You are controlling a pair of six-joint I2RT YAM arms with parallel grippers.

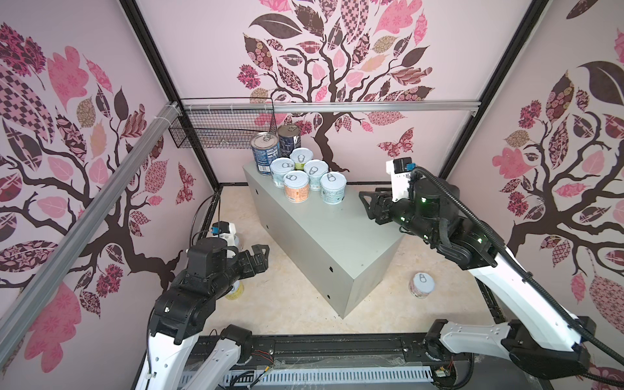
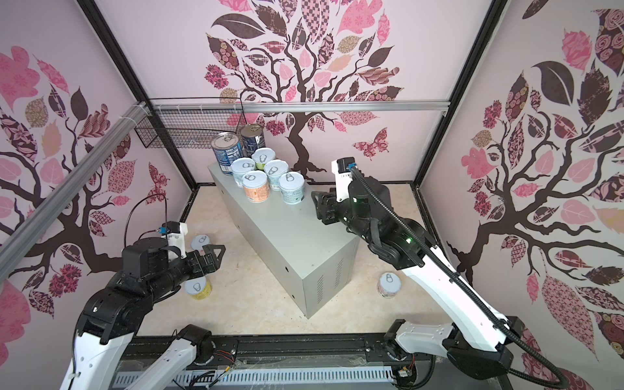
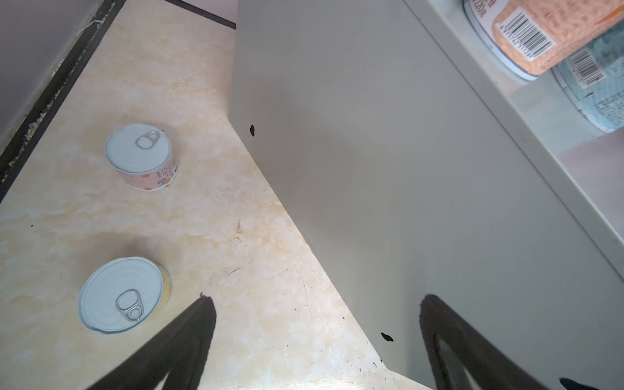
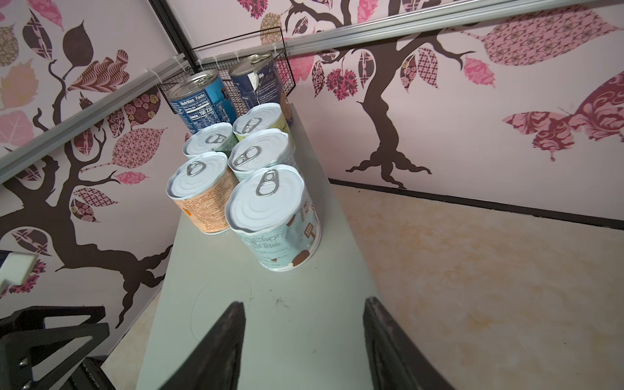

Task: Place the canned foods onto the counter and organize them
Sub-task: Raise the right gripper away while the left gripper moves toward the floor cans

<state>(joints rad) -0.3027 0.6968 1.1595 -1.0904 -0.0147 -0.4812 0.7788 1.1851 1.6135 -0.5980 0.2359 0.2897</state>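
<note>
Left end effector [image 2: 216, 257] is wide open with nothing in it. It hangs over the floor [image 2: 256, 304] on the left side of the box, tips pointing toward it. Two short cans stand upright on the floor right by it: a pink can [image 2: 200, 242] further back and a yellow can [image 2: 197, 288] nearer the front, half tucked under the arm in both top views. Neither one touches the fingers as far as I can see.

In the middle is the tabletop [image 1: 337, 236], that long grey-green box sitting at an angle on the floor. Its cans are bunched at the far end. Two tall blue cans [image 1: 265, 152] stand side by side at the very back, silver tops up. In front of them are five short cans [image 1: 315, 172] with white pull-tab lids, all upright and packed tight as a row of two and a row of three. The orange can [image 1: 296, 185] and teal can [image 1: 333, 186] are the front ones. A black wire basket [image 1: 223, 131] hangs on the wall rail behind the tall ones.

Right end effector [image 1: 366, 206] hovers at the tabletop's right edge, aimed at the teal can but just short of it. Its fingers are parted a bit with nothing between them.

One lone can [image 1: 421, 283] stands upright on the floor to the right of the box, near its front end, well apart from that end effector.
</note>
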